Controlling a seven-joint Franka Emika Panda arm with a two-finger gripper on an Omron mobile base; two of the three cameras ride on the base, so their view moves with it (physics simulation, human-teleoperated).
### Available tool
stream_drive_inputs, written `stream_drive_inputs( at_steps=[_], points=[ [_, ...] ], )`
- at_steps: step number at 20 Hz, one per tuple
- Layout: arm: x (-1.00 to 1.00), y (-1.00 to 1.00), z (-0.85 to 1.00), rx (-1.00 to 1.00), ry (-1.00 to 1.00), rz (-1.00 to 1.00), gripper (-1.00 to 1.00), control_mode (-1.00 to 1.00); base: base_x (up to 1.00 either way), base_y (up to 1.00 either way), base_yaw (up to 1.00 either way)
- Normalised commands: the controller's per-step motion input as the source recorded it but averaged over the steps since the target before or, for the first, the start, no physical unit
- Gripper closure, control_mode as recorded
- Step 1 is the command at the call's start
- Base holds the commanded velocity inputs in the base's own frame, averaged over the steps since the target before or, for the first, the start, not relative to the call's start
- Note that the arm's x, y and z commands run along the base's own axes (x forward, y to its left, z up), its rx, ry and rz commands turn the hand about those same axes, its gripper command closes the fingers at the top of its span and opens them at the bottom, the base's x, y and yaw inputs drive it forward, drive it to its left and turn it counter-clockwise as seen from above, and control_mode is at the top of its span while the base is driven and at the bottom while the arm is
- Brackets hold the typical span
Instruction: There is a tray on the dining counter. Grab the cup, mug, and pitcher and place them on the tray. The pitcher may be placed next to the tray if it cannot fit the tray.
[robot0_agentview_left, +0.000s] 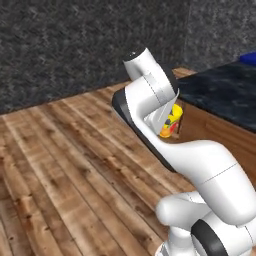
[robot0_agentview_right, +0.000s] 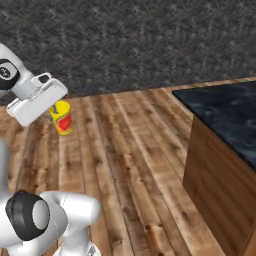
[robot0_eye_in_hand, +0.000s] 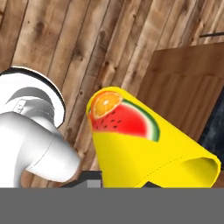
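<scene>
Left base view: my arm folded high, wrist bent down; yellow cup (robot0_agentview_left: 172, 121) hangs under hand, above wooden floor, beside desk (robot0_agentview_left: 220, 95); blue tray (robot0_agentview_left: 248, 58) at far corner.
Right base view: cup (robot0_agentview_right: 62, 117) below my gripper (robot0_agentview_right: 54, 107), well apart from desk.
Hand view: jaws nearly shut on cup (robot0_eye_in_hand: 144, 144) wall; watermelon print. Judgement: light, rigid, smooth; keep grip near rim, firm.

Cup (robot0_eye_in_hand: 144, 148): smooth yellow plastic look, printed fruit decal. Dining counter (robot0_agentview_right: 225, 120): polished black veined marble top, wood-panel base. Floor (robot0_agentview_left: 65, 170): knotty wood planks. Wall (robot0_agentview_right: 130, 40): rough dark speckled stone.
</scene>
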Motion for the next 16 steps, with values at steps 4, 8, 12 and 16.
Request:
stream_drive_inputs(
  at_steps=[4,8,12,16],
  points=[
    [0.0,0.0,0.0,0.0,0.0,0.0,1.0,1.0,1.0,0.52,-0.27],
    [0.0,0.0,0.0,0.0,0.0,0.0,1.0,1.0,1.0,0.48,-0.39],
    [0.0,0.0,0.0,0.0,0.0,0.0,1.0,1.0,1.0,0.51,-0.45],
    [0.0,0.0,0.0,0.0,0.0,0.0,1.0,1.0,1.0,0.55,-0.49]
  ],
)
